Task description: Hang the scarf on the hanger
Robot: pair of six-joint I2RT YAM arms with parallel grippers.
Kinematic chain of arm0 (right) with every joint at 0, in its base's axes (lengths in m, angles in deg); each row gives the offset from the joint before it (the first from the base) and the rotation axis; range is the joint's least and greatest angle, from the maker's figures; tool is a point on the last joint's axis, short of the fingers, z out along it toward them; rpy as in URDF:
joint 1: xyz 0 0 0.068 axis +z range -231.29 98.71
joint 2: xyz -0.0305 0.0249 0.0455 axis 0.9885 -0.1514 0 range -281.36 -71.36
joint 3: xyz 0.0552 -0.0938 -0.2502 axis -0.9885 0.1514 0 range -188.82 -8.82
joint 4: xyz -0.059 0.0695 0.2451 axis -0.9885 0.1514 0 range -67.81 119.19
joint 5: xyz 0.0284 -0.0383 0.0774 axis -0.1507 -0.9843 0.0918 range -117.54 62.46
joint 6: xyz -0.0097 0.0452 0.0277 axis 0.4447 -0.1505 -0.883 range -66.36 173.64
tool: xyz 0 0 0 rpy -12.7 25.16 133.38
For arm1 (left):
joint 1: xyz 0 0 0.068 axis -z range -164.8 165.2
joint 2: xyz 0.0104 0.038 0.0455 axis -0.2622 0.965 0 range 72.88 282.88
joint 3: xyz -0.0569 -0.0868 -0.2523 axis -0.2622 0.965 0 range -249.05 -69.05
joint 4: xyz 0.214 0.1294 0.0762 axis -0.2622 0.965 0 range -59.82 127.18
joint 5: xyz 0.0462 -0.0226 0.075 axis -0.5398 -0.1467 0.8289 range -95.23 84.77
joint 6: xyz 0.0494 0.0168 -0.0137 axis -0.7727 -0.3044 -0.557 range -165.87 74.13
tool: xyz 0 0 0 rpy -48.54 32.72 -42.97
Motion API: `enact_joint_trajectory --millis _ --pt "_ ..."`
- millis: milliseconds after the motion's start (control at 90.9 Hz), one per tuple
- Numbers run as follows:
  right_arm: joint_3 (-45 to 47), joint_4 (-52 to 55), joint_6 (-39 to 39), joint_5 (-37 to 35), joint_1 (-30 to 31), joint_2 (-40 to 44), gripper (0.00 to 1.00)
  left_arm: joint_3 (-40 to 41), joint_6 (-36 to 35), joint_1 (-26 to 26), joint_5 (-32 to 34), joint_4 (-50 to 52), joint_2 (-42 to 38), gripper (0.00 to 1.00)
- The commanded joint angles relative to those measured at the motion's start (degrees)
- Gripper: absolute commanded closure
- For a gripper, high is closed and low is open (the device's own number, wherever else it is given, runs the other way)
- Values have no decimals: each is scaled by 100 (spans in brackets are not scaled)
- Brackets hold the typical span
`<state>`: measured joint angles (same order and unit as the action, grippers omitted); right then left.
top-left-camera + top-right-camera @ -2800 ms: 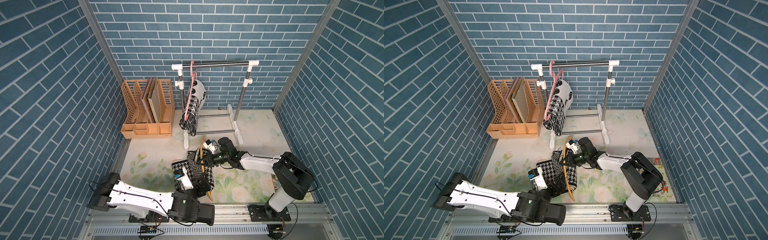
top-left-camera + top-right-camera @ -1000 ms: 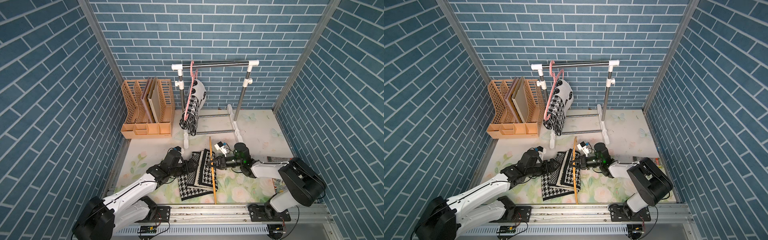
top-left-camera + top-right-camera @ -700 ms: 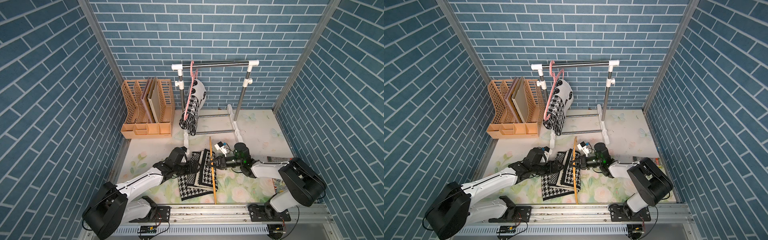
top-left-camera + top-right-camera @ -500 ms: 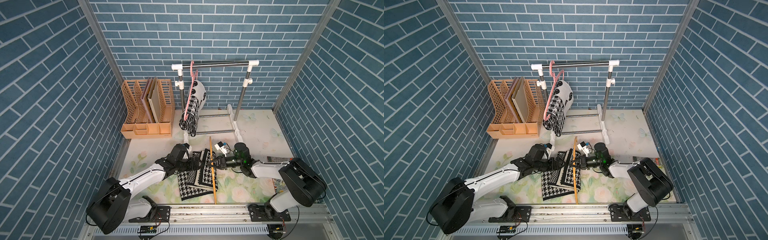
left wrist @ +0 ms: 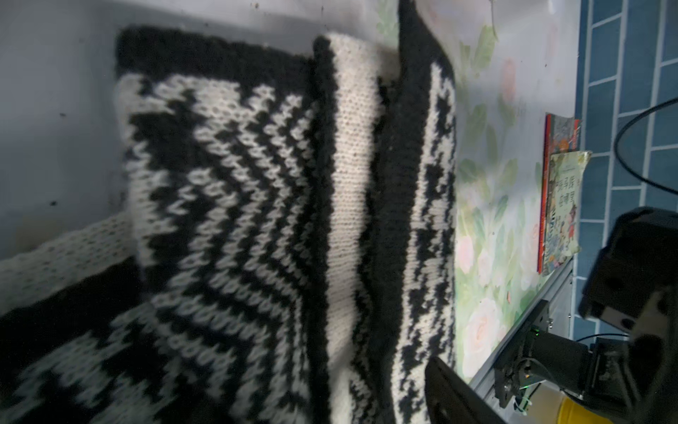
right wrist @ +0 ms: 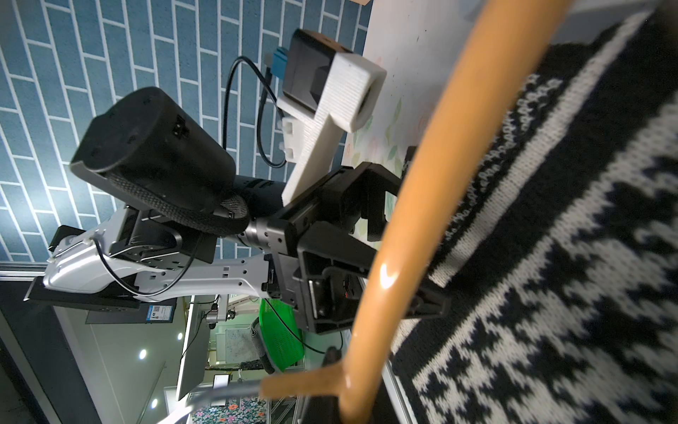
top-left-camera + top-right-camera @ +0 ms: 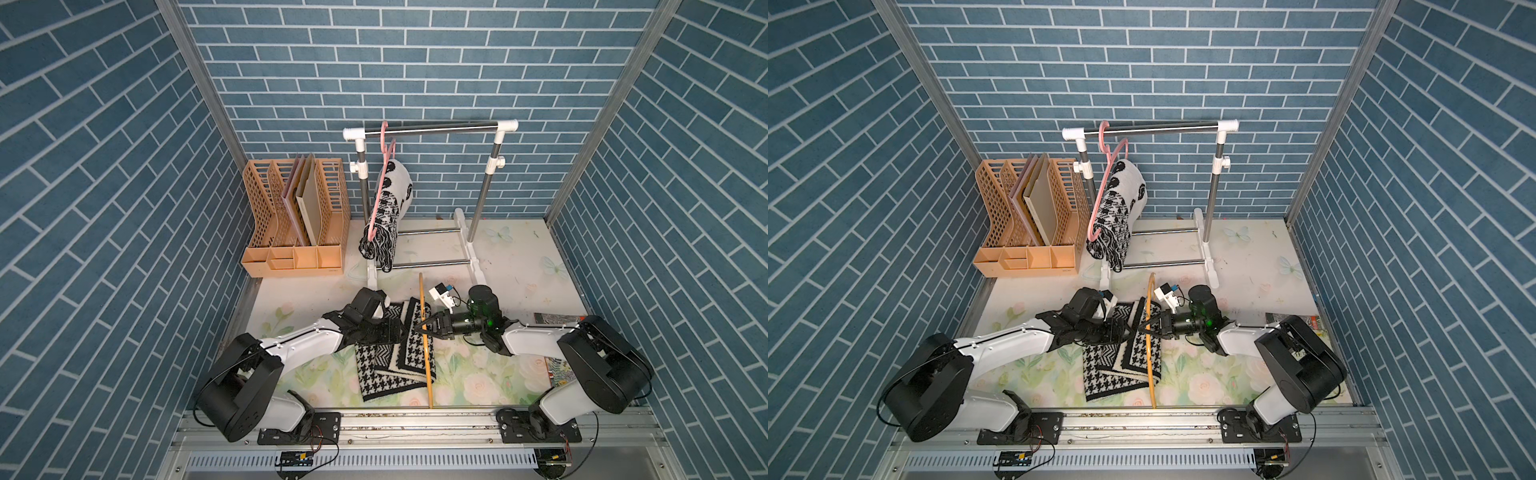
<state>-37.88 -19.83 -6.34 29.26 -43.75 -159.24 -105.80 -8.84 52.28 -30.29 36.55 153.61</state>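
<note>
The black-and-white houndstooth scarf [image 7: 392, 365] [image 7: 1121, 365] lies folded flat on the floral table top. A yellow hanger [image 7: 426, 357] [image 7: 1149, 353] stands on edge across the scarf's right part, with my right gripper [image 7: 424, 326] [image 7: 1144, 327] shut on its middle. My left gripper [image 7: 392, 331] [image 7: 1119, 331] reaches in low from the left over the scarf's upper left part, jaws apart, just left of the hanger. In the right wrist view the hanger [image 6: 422, 205] crosses in front of the left gripper [image 6: 400, 260]. The scarf [image 5: 238, 220] fills the left wrist view, with one finger [image 5: 451, 389] showing.
At the back stands a white and steel rack [image 7: 432, 129] with a pink hanger [image 7: 384, 166] carrying another patterned scarf [image 7: 386, 216]. An orange file organizer [image 7: 295, 224] sits back left. Books [image 7: 557, 328] lie by the right arm's base.
My left gripper has turned and moved down and back over the scarf, and its jaws have narrowed a little. The right gripper and hanger have moved a little to the right and turned slightly.
</note>
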Motion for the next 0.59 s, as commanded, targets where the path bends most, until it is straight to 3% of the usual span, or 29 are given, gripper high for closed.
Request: enact_joint_trajectory --millis 0,264,440,583 --pt "50 351 633 178 32 -131 100 -80 -162 100 80 200 44 19" --pt "66 298 629 152 26 -205 100 -295 -238 239 88 403 339 44" --pt "44 262 629 172 25 -281 100 -477 -267 308 114 521 491 49" --pt "38 242 629 179 25 -310 100 -550 -276 315 128 588 569 67"
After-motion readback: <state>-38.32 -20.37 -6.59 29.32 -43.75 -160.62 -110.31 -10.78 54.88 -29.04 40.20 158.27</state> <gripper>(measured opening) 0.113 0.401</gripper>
